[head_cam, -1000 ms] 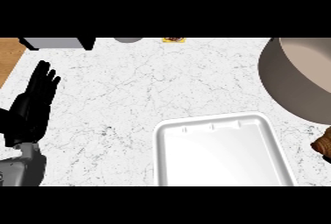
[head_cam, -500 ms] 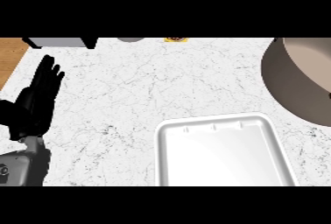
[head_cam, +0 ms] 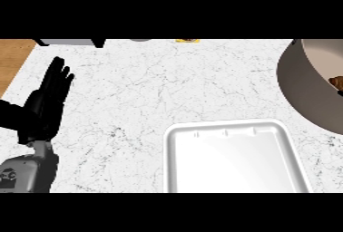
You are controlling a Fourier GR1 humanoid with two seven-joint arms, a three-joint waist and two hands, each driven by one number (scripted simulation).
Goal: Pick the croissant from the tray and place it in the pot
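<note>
The white tray (head_cam: 234, 163) lies on the marble counter at the lower middle, and nothing lies in it. A large grey-brown pot (head_cam: 309, 97) is cut off by the right edge. Inside it, at the very edge of the view, a brown shape shows that looks like the croissant (head_cam: 337, 84). My left hand (head_cam: 46, 104) stands open at the far left with its fingers pointing up, well apart from the tray. My right hand shows only as a black fingertip at the right edge.
A wooden surface (head_cam: 13, 59) borders the counter at the upper left. Along the far edge are a dark grey object (head_cam: 67, 42), a grey round thing (head_cam: 140, 40) and a small yellow item (head_cam: 188, 40).
The pot has slid further toward the right edge of the view. A brown shape that was beside the tray's right side is gone from there. The left hand has shifted slightly.
</note>
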